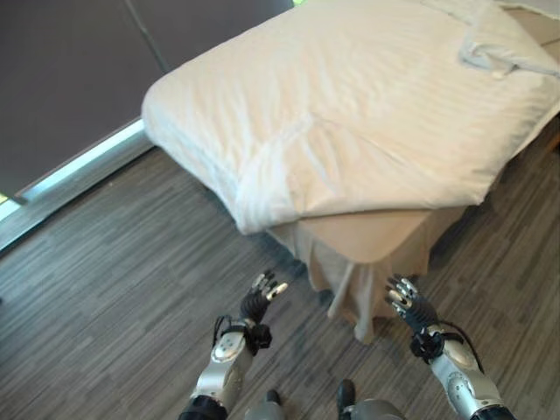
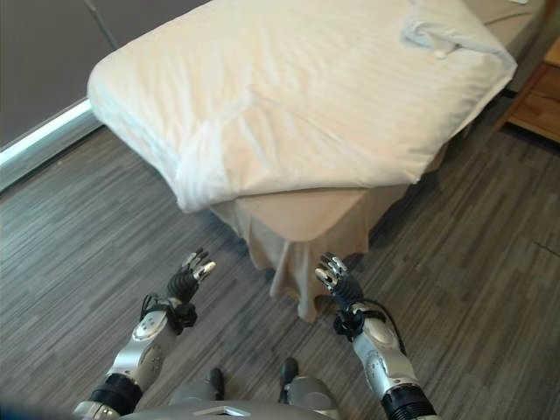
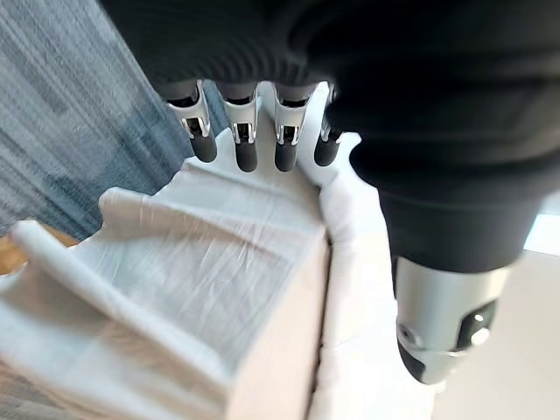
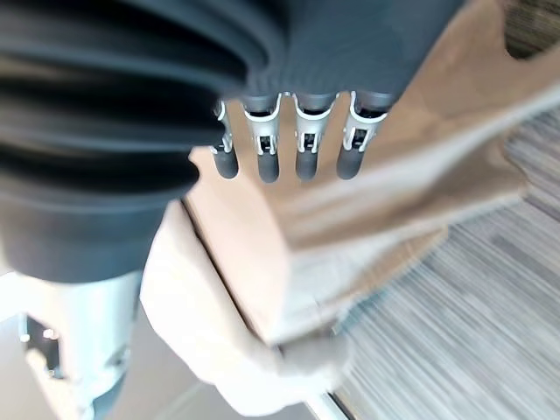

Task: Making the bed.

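The white duvet [image 1: 350, 114] is spread over the bed [image 1: 376, 236] in the upper half of the frame, but the near corner is left bare and a bunched fold [image 1: 503, 52] is seen at upper right; straightening is judged unfinished. No containers are seen. The left hand [image 1: 261, 297] and right hand [image 1: 407, 302] are held low, fingers relaxed, nothing gripped.
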### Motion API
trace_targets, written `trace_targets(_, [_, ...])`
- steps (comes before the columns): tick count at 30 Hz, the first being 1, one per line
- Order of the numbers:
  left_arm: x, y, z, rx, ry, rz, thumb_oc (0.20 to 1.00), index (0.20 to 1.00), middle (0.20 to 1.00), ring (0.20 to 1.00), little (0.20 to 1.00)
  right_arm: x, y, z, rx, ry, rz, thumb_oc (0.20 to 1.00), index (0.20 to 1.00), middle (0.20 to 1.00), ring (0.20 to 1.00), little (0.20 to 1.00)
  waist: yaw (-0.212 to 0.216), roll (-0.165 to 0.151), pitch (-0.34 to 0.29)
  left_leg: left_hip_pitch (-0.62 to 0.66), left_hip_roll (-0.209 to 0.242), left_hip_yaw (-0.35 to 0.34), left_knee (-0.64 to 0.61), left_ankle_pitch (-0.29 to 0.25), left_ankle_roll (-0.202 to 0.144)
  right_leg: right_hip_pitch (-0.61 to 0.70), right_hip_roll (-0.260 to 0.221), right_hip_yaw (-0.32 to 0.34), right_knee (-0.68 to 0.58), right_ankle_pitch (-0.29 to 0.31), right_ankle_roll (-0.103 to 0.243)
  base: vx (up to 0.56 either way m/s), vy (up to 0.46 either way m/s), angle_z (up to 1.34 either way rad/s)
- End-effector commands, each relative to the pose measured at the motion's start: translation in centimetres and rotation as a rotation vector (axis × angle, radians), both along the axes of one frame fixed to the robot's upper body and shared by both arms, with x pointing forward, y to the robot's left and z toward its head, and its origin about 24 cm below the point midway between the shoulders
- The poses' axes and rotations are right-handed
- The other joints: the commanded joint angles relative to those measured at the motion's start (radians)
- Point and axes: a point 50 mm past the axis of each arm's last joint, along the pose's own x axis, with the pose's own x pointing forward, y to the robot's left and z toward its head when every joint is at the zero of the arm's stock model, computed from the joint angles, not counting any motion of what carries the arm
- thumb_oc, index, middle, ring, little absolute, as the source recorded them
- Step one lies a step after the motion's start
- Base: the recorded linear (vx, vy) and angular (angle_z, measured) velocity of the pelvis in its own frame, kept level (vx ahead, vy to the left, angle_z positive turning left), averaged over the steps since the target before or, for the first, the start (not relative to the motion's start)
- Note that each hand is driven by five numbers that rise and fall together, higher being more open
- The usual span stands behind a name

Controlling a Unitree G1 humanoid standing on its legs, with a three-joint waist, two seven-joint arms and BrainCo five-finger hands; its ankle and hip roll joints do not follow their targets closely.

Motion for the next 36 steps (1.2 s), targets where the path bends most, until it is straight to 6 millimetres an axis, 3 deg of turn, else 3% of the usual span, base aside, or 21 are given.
trace_targets(1, [1.8, -0.8, 1.9, -0.072, -0.108, -0.007, 1.0, 1.0, 1.0, 1.0, 1.0, -0.2, -1.2, 1.2, -0.016, -0.069, -0.014, 1.0, 1.0, 1.0, 1.0, 1.0, 0.014, 0.059, -0.001, -0.024, 0.039, 0.004, 0.001, 0.043, -0.006, 0.076, -0.128, -0.072, -0.098, 0.071, 0.175, 0.31, 0.121, -0.36])
trace_targets(6, [2.4, -2.0, 2.3, -0.089, -0.127, -0.074, 1.0, 1.0, 1.0, 1.0, 1.0, -1.4, -1.3, 0.3, 0.01, -0.028, -0.039, 1.0, 1.0, 1.0, 1.0, 1.0, -0.019, 0.095, -0.03, 0.05, 0.032, -0.014, -0.038, 0.01, -0.003, 0.105, -0.139, -0.041, -0.098, 0.054, 0.184, 0.17, 0.147, -0.39])
trace_targets(13, [3.2, -2.1, 3.4, -0.066, -0.176, -0.127, 1.0, 1.0, 1.0, 1.0, 1.0, -1.9, -2.2, 0.1, -0.047, -0.026, -0.077, 1.0, 1.0, 1.0, 1.0, 1.0, -0.041, 0.081, -0.05, 0.09, -0.017, -0.005, -0.058, -0.057, 0.053, 0.077, -0.179, 0.022, -0.098, 0.089, 0.219, 0.07, 0.202, 0.01])
trace_targets(16, [2.4, -0.5, 3.7, -0.042, -0.184, -0.117, 1.0, 1.0, 1.0, 1.0, 1.0, -1.5, -5.6, 1.5, -0.279, -0.057, -0.09, 1.0, 1.0, 1.0, 1.0, 1.0, -0.021, 0.046, -0.062, 0.079, -0.037, -0.003, -0.059, -0.082, 0.075, 0.058, -0.193, 0.027, -0.098, 0.111, 0.242, 0.05, 0.184, -0.16])
trace_targets(20, [1.2, 0.7, 3.2, -0.04, -0.158, -0.106, 1.0, 1.0, 1.0, 1.0, 1.0, 0.9, -10.7, 5.9, -0.499, -0.178, -0.202, 1.0, 1.0, 1.0, 1.0, 1.0, 0.019, 0.01, -0.057, 0.06, -0.058, -0.03, -0.059, -0.09, 0.089, 0.053, -0.208, 0.007, -0.098, 0.119, 0.256, 0.02, 0.087, 0.15])
trace_targets(21, [1.2, 0.7, 3.2, -0.04, -0.158, -0.106, 1.0, 1.0, 1.0, 1.0, 1.0, 0.9, -10.7, 5.9, -0.499, -0.178, -0.202, 1.0, 1.0, 1.0, 1.0, 1.0, 0.019, 0.01, -0.056, 0.06, -0.058, -0.03, -0.059, -0.09, 0.089, 0.053, -0.208, 0.007, -0.098, 0.119, 0.256, -0.01, 0.061, 0.27])
trace_targets(22, [0.6, 1.0, 2.9, -0.051, -0.137, -0.102, 1.0, 1.0, 1.0, 1.0, 1.0, 3.0, -13.7, 10.1, -0.646, -0.272, -0.243, 1.0, 1.0, 1.0, 1.0, 1.0, 0.049, -0.013, -0.047, 0.044, -0.068, -0.05, -0.059, -0.09, 0.095, 0.05, -0.215, -0.008, -0.098, 0.126, 0.262, -0.02, 0.03, 0.2])
trace_targets(24, [-0.1, 0.8, 2.5, -0.066, -0.116, -0.118, 1.0, 1.0, 1.0, 1.0, 1.0, 4.7, -14.6, 13.0, -0.722, -0.342, -0.254, 1.0, 1.0, 1.0, 1.0, 1.0, 0.076, -0.029, -0.041, 0.033, -0.073, -0.061, -0.059, -0.09, 0.099, 0.046, -0.216, -0.019, -0.098, 0.134, 0.264, -0.01, 0.038, 0.19])
trace_targets(26, [-1.1, 1.1, 1.7, -0.063, -0.072, -0.127, 1.0, 1.0, 1.0, 1.0, 1.0, 6.8, -15.7, 18.1, -0.888, -0.443, -0.21, 1.0, 1.0, 1.0, 1.0, 1.0, 0.112, -0.057, -0.032, 0.02, -0.076, -0.074, -0.059, -0.09, 0.098, 0.044, -0.215, -0.034, -0.098, 0.142, 0.267, 0.0, 0.017, 0.21])
trace_targets(27, [-1.1, 1.1, 1.7, -0.064, -0.073, -0.126, 1.0, 1.0, 1.0, 1.0, 1.0, 6.9, -15.6, 18.2, -0.888, -0.445, -0.208, 1.0, 1.0, 1.0, 1.0, 1.0, 0.11, -0.057, -0.034, 0.015, -0.077, -0.075, -0.059, -0.087, 0.098, 0.039, -0.215, -0.034, -0.098, 0.145, 0.267, -0.05, -0.003, 0.17])
trace_targets(29, [-1.8, 1.2, 1.2, -0.071, -0.045, -0.135, 1.0, 1.0, 1.0, 1.0, 1.0, 9.8, -14.1, 24.9, -1.13, -0.595, -0.125, 1.0, 1.0, 1.0, 1.0, 1.0, 0.16, -0.088, -0.011, -0.017, -0.078, -0.1, -0.059, -0.078, 0.097, 0.022, -0.211, -0.054, -0.098, 0.153, 0.27, -0.08, -0.012, 0.21])
trace_targets(31, [-1.8, 1.5, 1.3, -0.06, -0.04, -0.144, 1.0, 1.0, 1.0, 1.0, 1.0, 11.6, -13.3, 29.9, -1.278, -0.677, -0.147, 1.0, 1.0, 1.0, 1.0, 1.0, 0.198, -0.108, 0.005, -0.048, -0.08, -0.121, -0.059, -0.068, 0.094, 0.008, -0.206, -0.072, -0.098, 0.157, 0.268, -0.08, -0.027, 0.15])
trace_targets(32, [-1.7, 1.4, 1.4, -0.055, -0.043, -0.158, 1.0, 1.0, 1.0, 1.0, 1.0, 12.2, -14.1, 31.4, -1.327, -0.656, -0.201, 1.0, 1.0, 1.0, 1.0, 1.0, 0.219, -0.115, 0.012, -0.069, -0.081, -0.138, -0.059, -0.059, 0.093, -0.002, -0.205, -0.086, -0.098, 0.16, 0.268, -0.05, -0.027, 0.33])
trace_targets(34, [-1.5, 1.8, 1.8, -0.033, -0.052, -0.167, 1.0, 1.0, 1.0, 1.0, 1.0, 13.6, -12.8, 36.4, -1.498, -0.69, -0.235, 1.0, 1.0, 1.0, 1.0, 1.0, 0.253, -0.127, 0.036, -0.099, -0.082, -0.166, -0.059, -0.047, 0.084, -0.014, -0.197, -0.113, -0.098, 0.163, 0.265, -0.05, -0.041, 0.39])
trace_targets(36, [-1.3, 1.8, 2.0, -0.027, -0.06, -0.169, 1.0, 1.0, 1.0, 1.0, 1.0, 13.8, -12.9, 37.5, -1.514, -0.687, -0.276, 1.0, 1.0, 1.0, 1.0, 1.0, 0.26, -0.128, 0.043, -0.115, -0.082, -0.176, -0.059, -0.04, 0.082, -0.025, -0.196, -0.122, -0.098, 0.167, 0.264, -0.05, -0.02, 0.49])
